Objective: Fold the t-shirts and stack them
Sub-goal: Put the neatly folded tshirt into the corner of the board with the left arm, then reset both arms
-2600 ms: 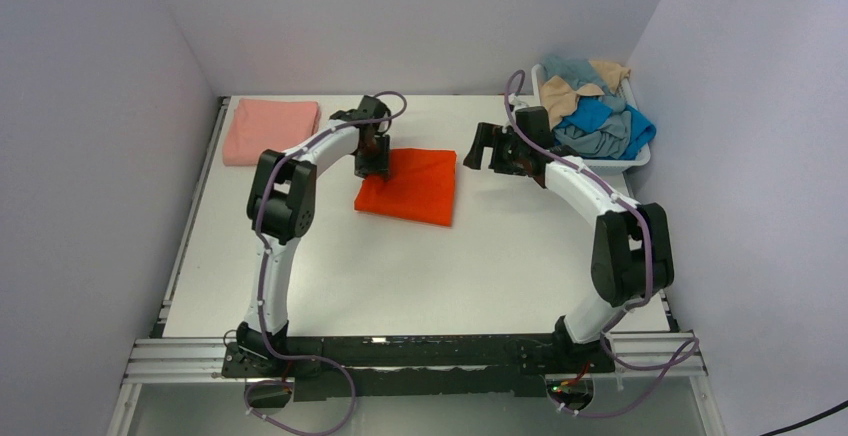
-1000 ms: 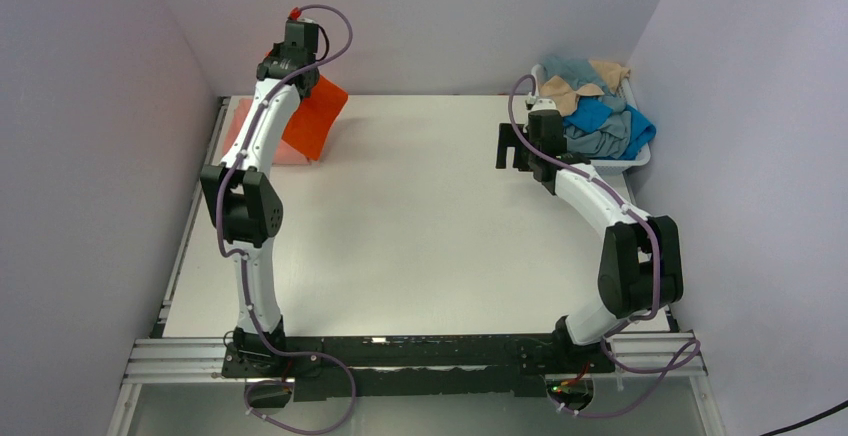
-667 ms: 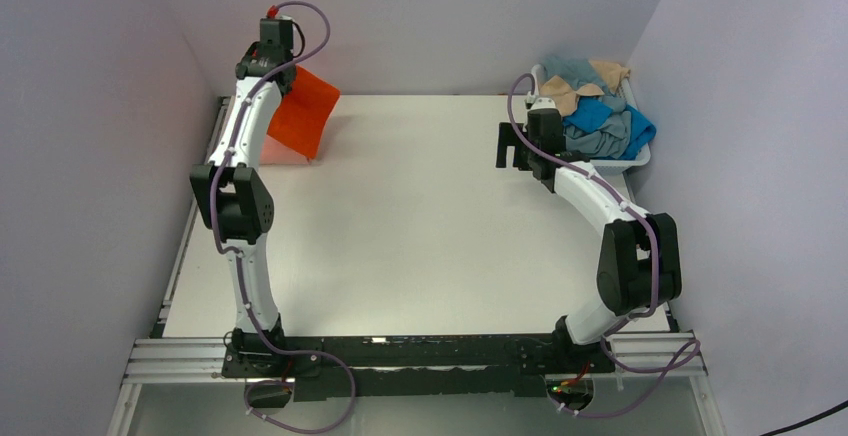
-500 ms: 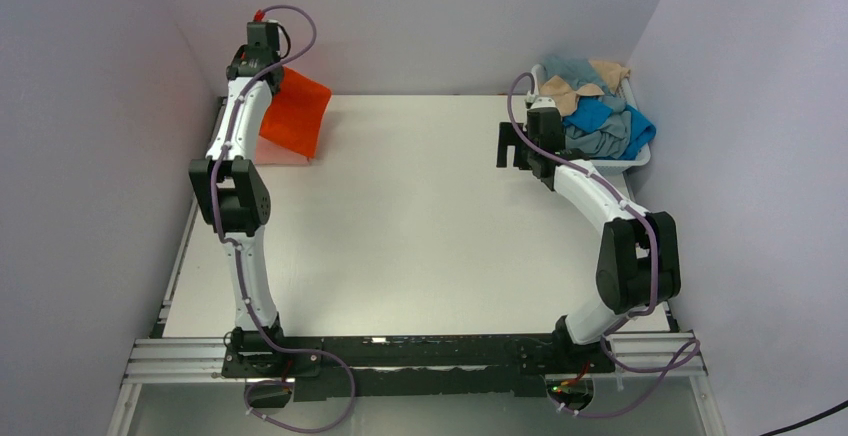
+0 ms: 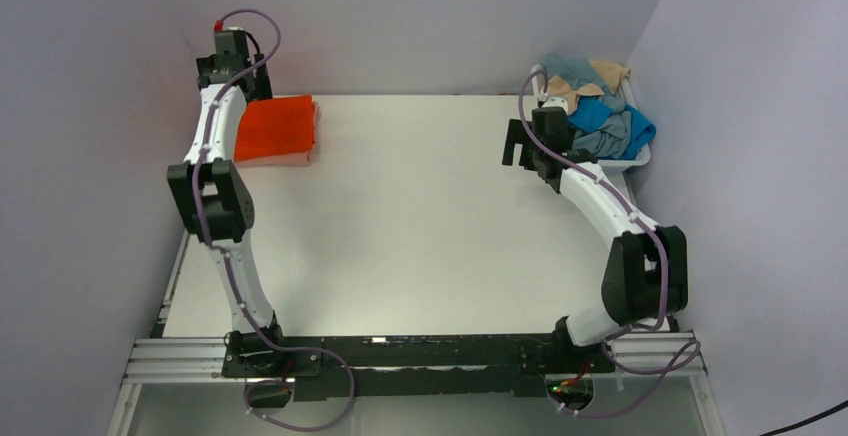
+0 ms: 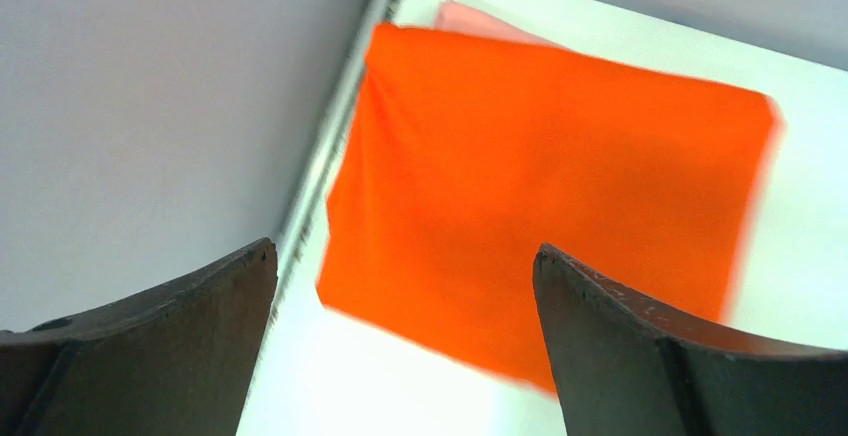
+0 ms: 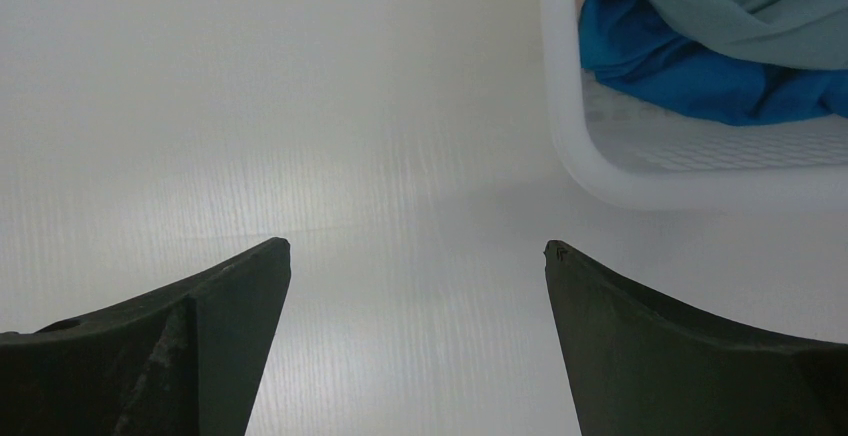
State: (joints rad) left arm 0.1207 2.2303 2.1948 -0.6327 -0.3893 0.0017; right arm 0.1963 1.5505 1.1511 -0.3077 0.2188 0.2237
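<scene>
Orange t-shirt (image 6: 550,196) from mid-table now flat atop the salmon-pink t-shirt (image 6: 478,22), left end effector (image 6: 402,249) wide-fingered above it.

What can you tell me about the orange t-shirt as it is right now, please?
The orange t-shirt is soft, plain, bright cloth, folded into a rough rectangle with no sleeves showing. It lies flat on a folded pink t-shirt, whose edges peek out beside it, at the far left corner of the table, by the wall. One corner looks slightly creased. The left gripper hovers open above it, not touching it.
</scene>
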